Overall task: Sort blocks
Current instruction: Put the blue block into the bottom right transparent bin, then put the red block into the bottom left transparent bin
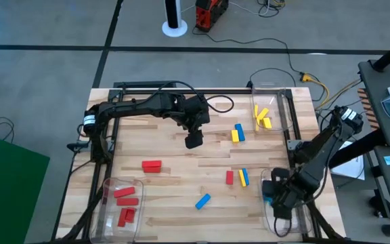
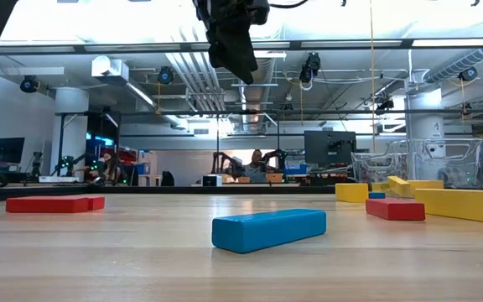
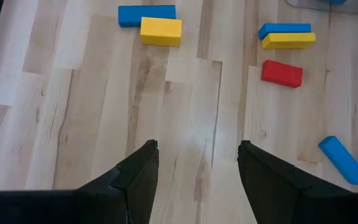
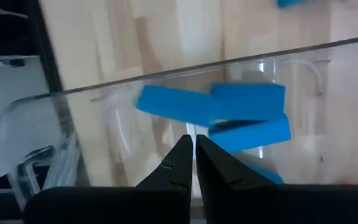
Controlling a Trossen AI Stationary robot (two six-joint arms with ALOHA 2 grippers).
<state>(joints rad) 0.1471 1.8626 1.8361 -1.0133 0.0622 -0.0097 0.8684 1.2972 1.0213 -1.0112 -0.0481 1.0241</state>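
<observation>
Loose blocks lie flat on the wooden table: two red ones side by side, a yellow-and-blue pair (image 1: 237,133), a red one (image 1: 229,177) beside another yellow-and-blue pair (image 1: 243,177), and a blue one (image 1: 202,200). My left gripper (image 1: 193,140) hangs open above the table's middle, with only bare wood between its fingers (image 3: 140,168). My right gripper (image 4: 195,144) is shut and holds nothing. It stands over the clear bin (image 4: 260,59) at the near right, where several blue blocks (image 4: 247,102) lie.
A clear bin (image 1: 110,184) at the near left holds red blocks (image 1: 124,198). Another clear bin (image 1: 276,87) at the far right holds yellow blocks (image 1: 262,116). The stretch of table between the loose blocks is bare wood. People sit in the room beyond the far edge.
</observation>
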